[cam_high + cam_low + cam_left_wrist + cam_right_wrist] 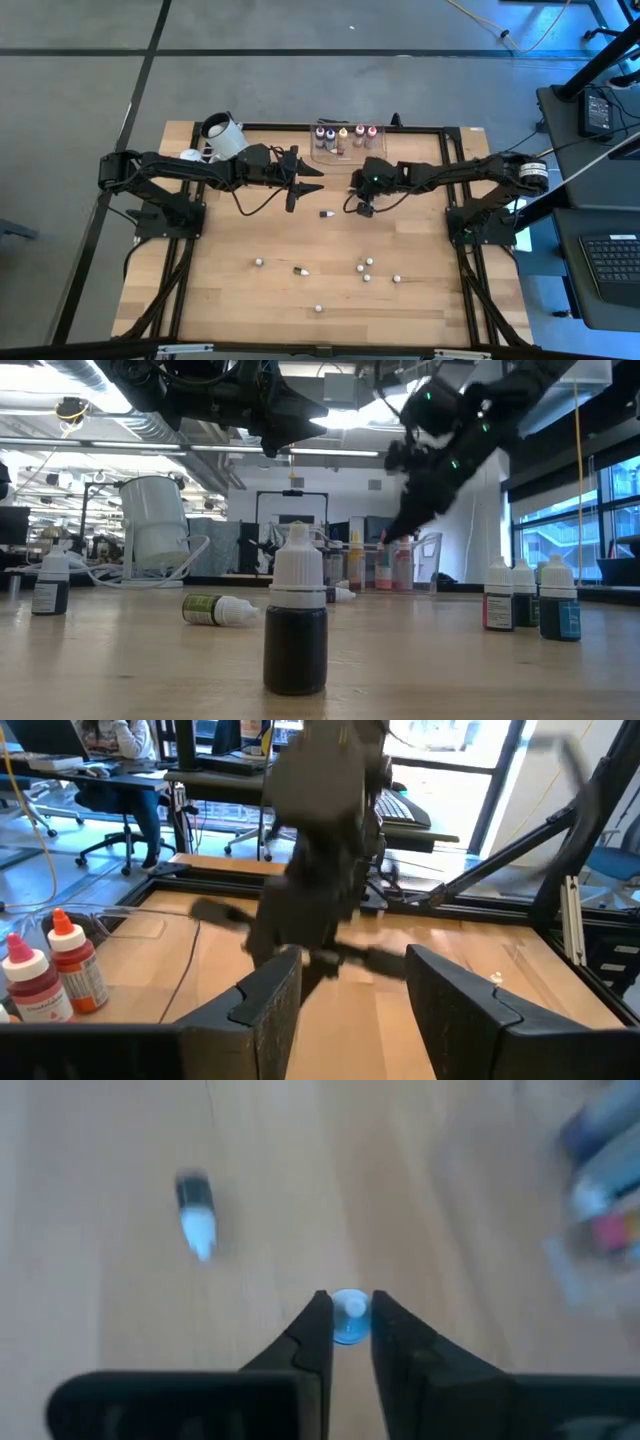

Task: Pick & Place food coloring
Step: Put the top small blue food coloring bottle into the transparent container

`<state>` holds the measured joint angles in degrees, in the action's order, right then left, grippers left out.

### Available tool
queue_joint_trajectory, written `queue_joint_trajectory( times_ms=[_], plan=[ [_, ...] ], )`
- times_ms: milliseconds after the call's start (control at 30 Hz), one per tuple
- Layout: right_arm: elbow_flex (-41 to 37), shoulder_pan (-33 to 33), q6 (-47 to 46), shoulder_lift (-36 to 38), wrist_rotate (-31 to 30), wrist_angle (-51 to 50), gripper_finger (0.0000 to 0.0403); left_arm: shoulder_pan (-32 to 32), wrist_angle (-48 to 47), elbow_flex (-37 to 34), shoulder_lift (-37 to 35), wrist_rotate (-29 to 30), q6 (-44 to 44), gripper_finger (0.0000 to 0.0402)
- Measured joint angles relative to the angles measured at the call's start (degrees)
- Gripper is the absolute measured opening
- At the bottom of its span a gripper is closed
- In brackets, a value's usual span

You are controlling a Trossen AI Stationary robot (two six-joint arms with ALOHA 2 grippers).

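My right gripper (350,1320) is closed around a small blue food coloring bottle (348,1318), seen cap-up between my dark fingertips, above the wooden bench (230,290) near its centre. At about ten o'clock from it in the wrist view, a dark bottle with a pale cap (195,1215) lies on its side on the wood. My left gripper (300,178) waits open and empty just left of centre, fingers apart. At twelve o'clock on the bench, a clear tub (345,140) holds several upright bottles. A white cup (225,135) lies at eleven o'clock. More small bottles (365,270) stand scattered toward six o'clock.
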<state>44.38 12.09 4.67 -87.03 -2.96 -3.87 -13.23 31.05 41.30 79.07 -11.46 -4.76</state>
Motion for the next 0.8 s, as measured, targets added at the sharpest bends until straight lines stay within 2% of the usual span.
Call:
queue_joint_trajectory(
  times_ms=[133, 333, 567, 800],
  plan=[
    [5.16, 1.48, 1.81, 2.89, -0.39, -3.68, 0.0054, 0.00, -0.02, 0.00, 0.00, 0.05, 0.01, 0.0177],
    [11.20, 6.68, 2.02, 4.32, -5.49, -5.64, 0.0055, -0.01, -0.02, 0.00, 0.00, 0.13, 0.01, 0.0174],
    [11.62, 14.68, 1.90, 1.50, -3.82, -5.51, 0.0056, -0.01, -0.04, 0.00, 0.00, 0.13, 0.03, 0.0177],
    [11.58, 21.39, 2.10, -6.57, 3.92, -1.97, 0.0057, 0.01, -0.03, 0.00, 0.00, 0.33, 0.03, 0.0174]
  ],
)
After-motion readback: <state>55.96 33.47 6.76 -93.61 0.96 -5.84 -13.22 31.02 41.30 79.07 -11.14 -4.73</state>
